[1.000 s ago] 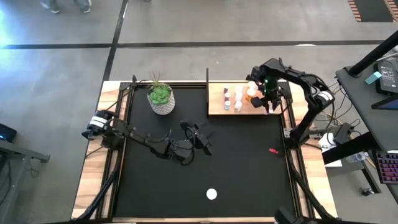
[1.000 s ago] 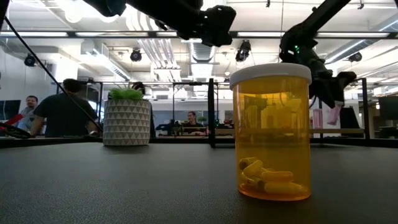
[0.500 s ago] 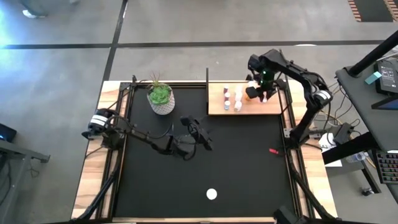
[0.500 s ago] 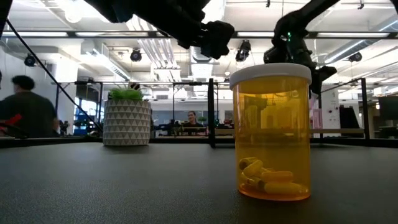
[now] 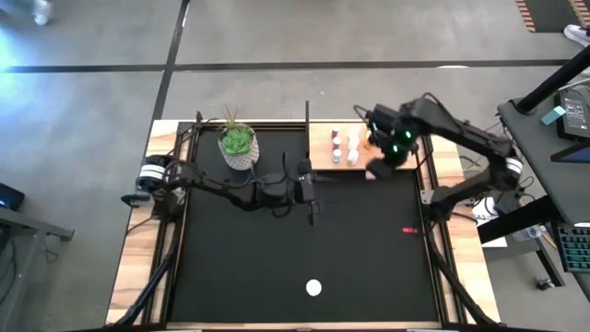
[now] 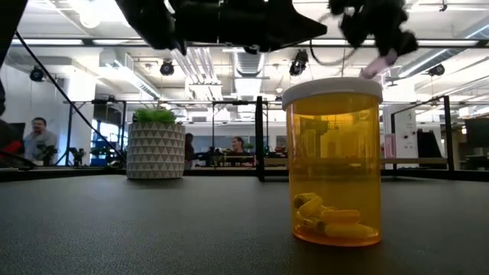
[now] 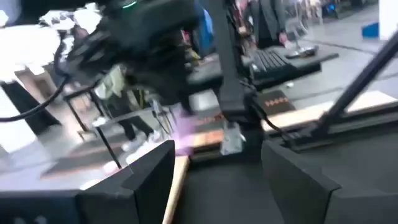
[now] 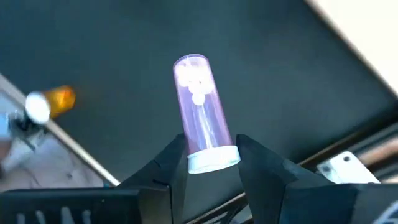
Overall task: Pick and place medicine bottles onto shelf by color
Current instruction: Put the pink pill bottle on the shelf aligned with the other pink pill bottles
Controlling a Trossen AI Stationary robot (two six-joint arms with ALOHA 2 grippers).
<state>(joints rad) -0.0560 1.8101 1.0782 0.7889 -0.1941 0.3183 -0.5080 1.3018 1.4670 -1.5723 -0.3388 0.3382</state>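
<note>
A: Right gripper (image 8: 211,163)?
B: Jaws clamped on pink bottle (image 8: 202,112) by its white cap, held above the worktop just off the shelf (image 5: 324,157) front edge, likely heading for the left gripper.
A: Left gripper (image 5: 309,189)?
B: Mid-worktop, jaws apart, empty. Orange bottle (image 6: 332,162) waits near front.

We are looking at an open-plan robotics lab or workshop. Beyond the left end effector (image 6: 252,27), exposed ceiling ducts (image 6: 191,65) and track lights (image 6: 166,67) are hanging over a wide hall where people (image 6: 37,139) are sitting and standing at desks. Around the worktop (image 5: 138,277) a polished concrete floor (image 5: 277,37) is spreading out, and just past the right end effector (image 5: 380,169) a side desk with a keyboard (image 5: 573,247) is standing.
</note>
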